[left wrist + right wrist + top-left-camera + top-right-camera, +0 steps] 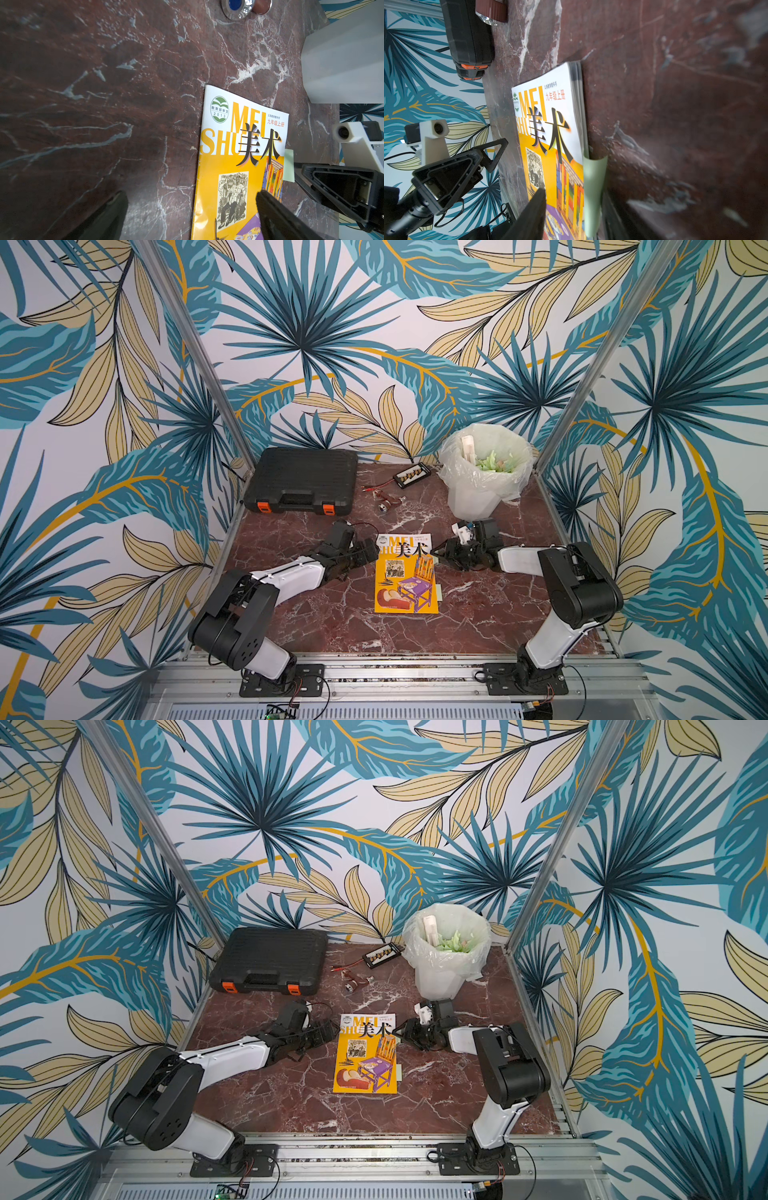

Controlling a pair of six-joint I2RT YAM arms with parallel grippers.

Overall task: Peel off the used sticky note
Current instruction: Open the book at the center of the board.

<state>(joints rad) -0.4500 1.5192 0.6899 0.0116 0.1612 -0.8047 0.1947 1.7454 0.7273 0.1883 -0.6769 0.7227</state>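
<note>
only right wrist shows note (593, 195) curled

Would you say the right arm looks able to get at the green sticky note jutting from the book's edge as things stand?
Probably yes: the right end effector straddles the green sticky note where it juts past the book, its jaws apart, and nothing stands between them.

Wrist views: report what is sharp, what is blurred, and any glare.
Right wrist view: the book title is sharp, the green sticky note soft, the marble table beyond it smeared. Left wrist view: book cover crisp, glare streaks its yellow edge, the near table is blurred and dim.
</note>
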